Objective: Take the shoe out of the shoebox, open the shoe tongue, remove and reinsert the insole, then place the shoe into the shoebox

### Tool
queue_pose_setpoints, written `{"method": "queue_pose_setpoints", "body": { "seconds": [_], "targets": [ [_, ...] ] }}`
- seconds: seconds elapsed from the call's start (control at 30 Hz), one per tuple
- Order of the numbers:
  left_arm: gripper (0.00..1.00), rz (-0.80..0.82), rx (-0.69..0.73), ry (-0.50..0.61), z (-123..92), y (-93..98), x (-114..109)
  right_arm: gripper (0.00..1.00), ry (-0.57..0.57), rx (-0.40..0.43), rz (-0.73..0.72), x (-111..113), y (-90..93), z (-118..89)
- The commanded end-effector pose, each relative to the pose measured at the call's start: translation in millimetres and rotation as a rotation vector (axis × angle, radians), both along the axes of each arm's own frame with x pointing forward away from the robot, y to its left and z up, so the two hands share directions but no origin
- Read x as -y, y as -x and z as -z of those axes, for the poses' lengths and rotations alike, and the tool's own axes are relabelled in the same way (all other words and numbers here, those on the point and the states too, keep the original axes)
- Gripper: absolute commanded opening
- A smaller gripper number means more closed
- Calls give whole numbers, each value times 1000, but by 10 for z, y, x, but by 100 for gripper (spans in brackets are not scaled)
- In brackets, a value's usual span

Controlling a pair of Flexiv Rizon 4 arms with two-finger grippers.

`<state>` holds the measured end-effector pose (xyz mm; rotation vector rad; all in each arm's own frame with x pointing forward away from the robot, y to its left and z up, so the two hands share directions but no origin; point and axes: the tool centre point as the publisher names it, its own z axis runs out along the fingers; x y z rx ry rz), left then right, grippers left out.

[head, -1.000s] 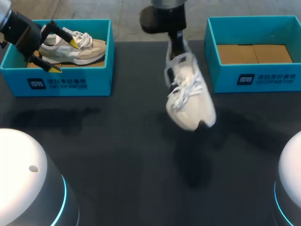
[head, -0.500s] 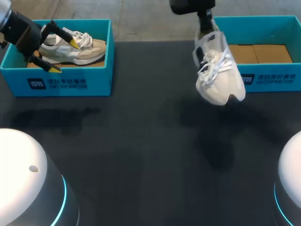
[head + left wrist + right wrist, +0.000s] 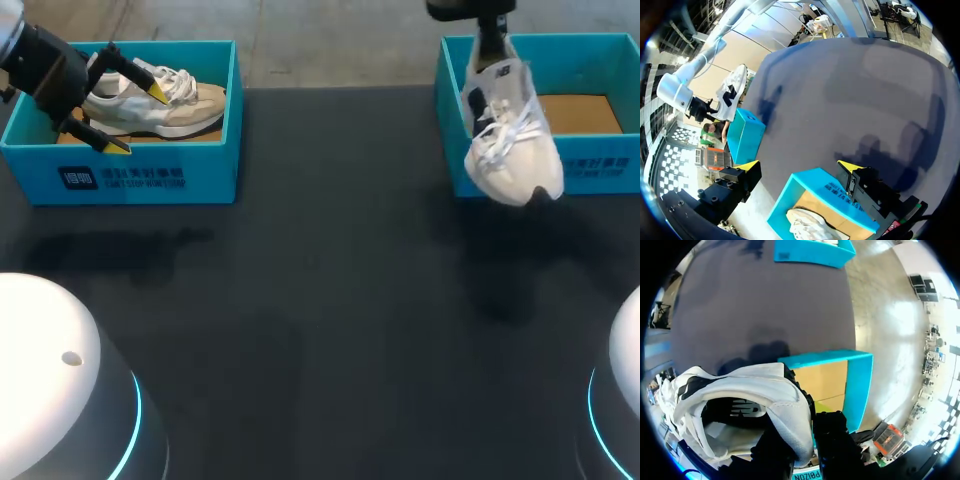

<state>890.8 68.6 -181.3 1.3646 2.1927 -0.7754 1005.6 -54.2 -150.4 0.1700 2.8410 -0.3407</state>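
Note:
A white sneaker (image 3: 510, 140) hangs toe-down over the near left corner of the right teal shoebox (image 3: 600, 170). My right gripper (image 3: 490, 45) is shut on its heel collar. In the right wrist view the sneaker (image 3: 755, 390) is pinched at my right gripper (image 3: 807, 437), with the shoebox (image 3: 860, 385) just beyond. My left gripper (image 3: 137, 120) stands open over the left teal shoebox (image 3: 150, 178), its yellow tips on either side of a beige and white sneaker (image 3: 150, 105) lying inside. In the left wrist view my left gripper (image 3: 799, 166) spans that box (image 3: 830, 192).
Brown cardboard (image 3: 590, 110) lines the floor of the right shoebox. The dark table (image 3: 320, 300) stretches between the two boxes. My two white arm bases (image 3: 60, 380) fill the near corners.
My right arm has carried the white sneaker from above the middle of the table to the right and farther back, over the right shoebox's corner. The left arm has not moved.

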Motion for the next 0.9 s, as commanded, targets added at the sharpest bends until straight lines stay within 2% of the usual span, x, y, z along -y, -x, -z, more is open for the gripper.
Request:
{"method": "queue_pose_setpoints", "body": {
  "seconds": [0.03,0.87,0.9],
  "targets": [
    [100,0,0,-4,-4,4,0,0,-15,-5,-5,116,-106,-6],
    [100,0,0,-4,-4,4,0,0,-23,2,-13,133,-139,1],
    [100,0,0,-4,-4,4,0,0,-25,6,-11,184,-148,3]
  ]
}}
